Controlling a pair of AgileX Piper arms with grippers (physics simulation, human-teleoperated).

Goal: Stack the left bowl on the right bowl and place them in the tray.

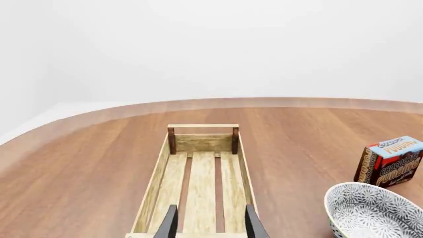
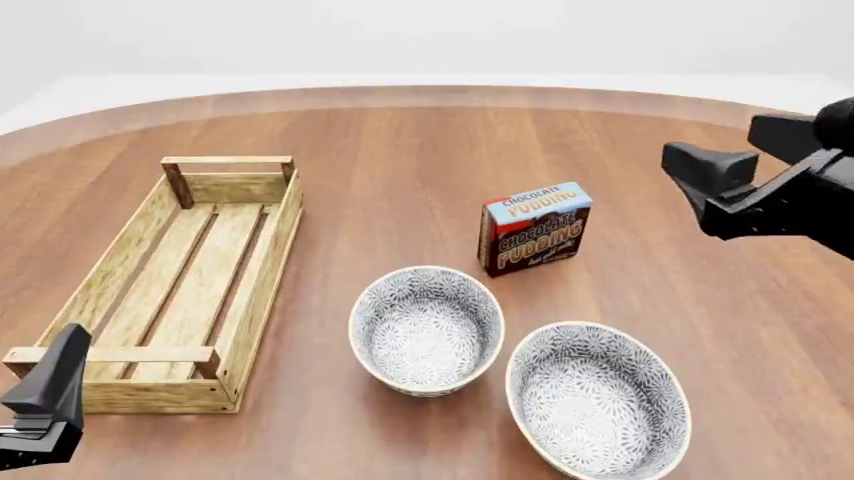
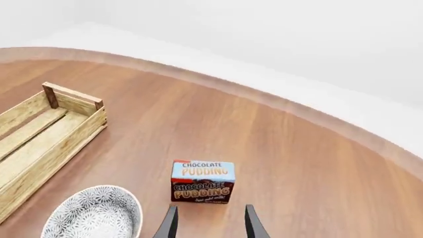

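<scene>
Beside the tray, two bowls apart

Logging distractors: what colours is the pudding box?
The upright chocolate pudding box is dark brown with a light-blue top band and orange-white lettering; clearest in the front view.

Both arms are matte black, angular plastic; each black end effector carries two thin, tapered, blade-like fingers.
</scene>
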